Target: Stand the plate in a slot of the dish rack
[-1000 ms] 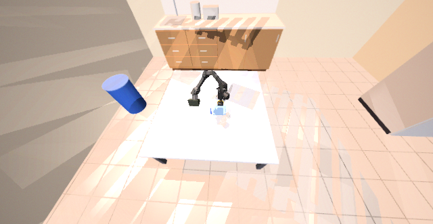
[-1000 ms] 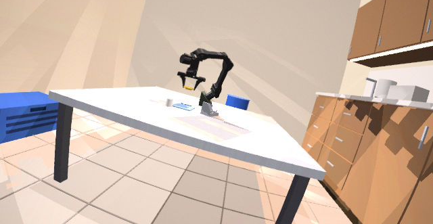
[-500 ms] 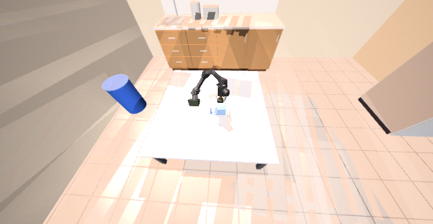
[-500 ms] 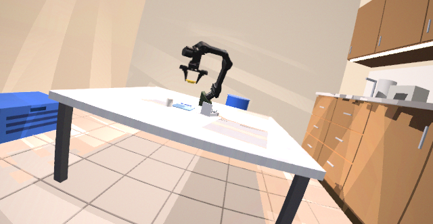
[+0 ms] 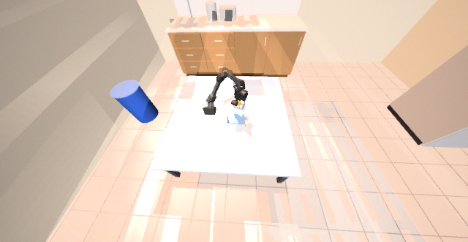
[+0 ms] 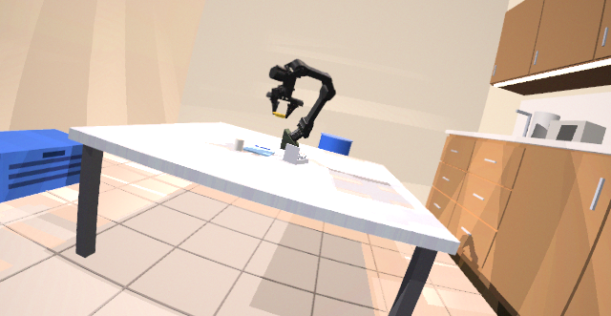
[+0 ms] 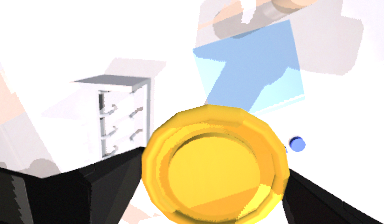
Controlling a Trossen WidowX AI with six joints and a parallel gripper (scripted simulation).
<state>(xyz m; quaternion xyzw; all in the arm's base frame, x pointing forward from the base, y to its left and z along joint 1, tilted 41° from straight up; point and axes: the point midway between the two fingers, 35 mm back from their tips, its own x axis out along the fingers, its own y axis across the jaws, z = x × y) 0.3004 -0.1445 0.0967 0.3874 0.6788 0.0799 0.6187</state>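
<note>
The plate (image 7: 215,165) (image 6: 277,115) (image 5: 239,104) is yellow and round. My gripper (image 7: 213,187) (image 6: 282,112) (image 5: 239,101) is shut on the plate, with a black finger on each side of its rim, and holds it high above the table (image 6: 200,168) (image 5: 219,150). The dish rack (image 7: 149,107) (image 6: 292,155) is a small grey-white frame with wire rails. It stands on the table above and to the left of the plate in the wrist view. A light blue mat (image 7: 253,70) (image 6: 258,151) (image 5: 235,118) lies on the table beyond the plate.
A pale cup (image 6: 239,144) (image 7: 288,7) stands past the mat. A small blue ball (image 7: 297,144) shows beside the plate. A blue bin (image 5: 133,101) (image 6: 335,143) stands off the table's side. A blue box (image 6: 33,158) and wooden cabinets (image 6: 516,187) stand around the room.
</note>
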